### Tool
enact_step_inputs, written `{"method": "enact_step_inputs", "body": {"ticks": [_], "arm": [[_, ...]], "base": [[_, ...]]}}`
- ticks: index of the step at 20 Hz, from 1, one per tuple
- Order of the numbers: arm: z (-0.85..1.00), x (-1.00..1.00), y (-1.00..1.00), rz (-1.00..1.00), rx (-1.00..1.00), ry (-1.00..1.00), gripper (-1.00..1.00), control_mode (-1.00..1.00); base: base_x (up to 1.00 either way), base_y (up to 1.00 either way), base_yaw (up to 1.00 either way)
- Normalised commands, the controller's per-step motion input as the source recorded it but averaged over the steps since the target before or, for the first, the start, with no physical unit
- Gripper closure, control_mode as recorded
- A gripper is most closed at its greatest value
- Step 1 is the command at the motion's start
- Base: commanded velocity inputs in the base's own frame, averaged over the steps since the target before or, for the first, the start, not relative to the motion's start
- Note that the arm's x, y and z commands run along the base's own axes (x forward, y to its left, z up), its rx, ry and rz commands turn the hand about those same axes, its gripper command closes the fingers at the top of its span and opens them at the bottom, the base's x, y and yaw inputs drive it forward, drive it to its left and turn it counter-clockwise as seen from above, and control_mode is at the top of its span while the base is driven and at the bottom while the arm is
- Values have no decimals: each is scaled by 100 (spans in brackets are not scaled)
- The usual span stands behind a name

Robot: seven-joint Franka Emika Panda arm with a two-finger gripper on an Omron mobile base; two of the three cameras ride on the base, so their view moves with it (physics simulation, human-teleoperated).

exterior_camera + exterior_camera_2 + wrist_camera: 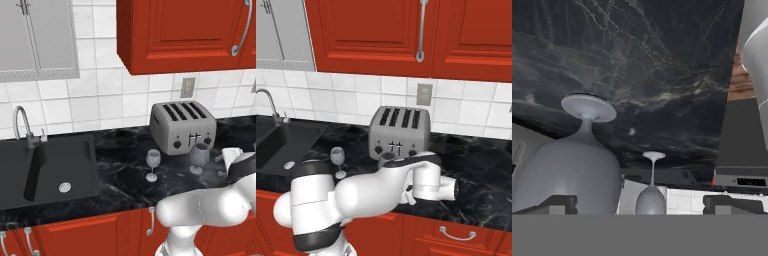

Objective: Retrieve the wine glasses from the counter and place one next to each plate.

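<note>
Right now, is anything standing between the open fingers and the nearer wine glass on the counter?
Nothing visible. In the hand view the nearer wine glass sits just ahead of the gripper, overlapping one finger. The second glass stands farther back, the toaster behind on the counter.

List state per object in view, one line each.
Near wine glass: upright on the counter, in front of the toaster, not gripped.
Far wine glass: upright, free, between sink and toaster.
Claw: open, one finger overlapped by the near glass's bowl.
Toaster: slots empty.
Sink: empty, faucet not running.
Upper cabinets: doors shut.
</note>
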Motion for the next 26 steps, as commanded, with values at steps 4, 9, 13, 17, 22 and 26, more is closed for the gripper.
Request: {"method": "enact_step_inputs", "body": {"ticks": [4, 9, 13, 17, 22, 26], "arm": [[-18, 17, 0, 0, 0, 0, -100, -100], [-16, 30, -1, 0, 0, 0, -100, -100], [-15, 27, -3, 0, 1, 0, -100, -100], [-19, 18, -3, 0, 1, 0, -100, -100], [-22, 16, -2, 0, 1, 0, -100, -100], [-20, 1, -1, 0, 4, 0, -100, -100]], "base": [[0, 0, 0], [0, 0, 0], [0, 0, 0], [0, 0, 0], [0, 0, 0], [0, 0, 0]]}}
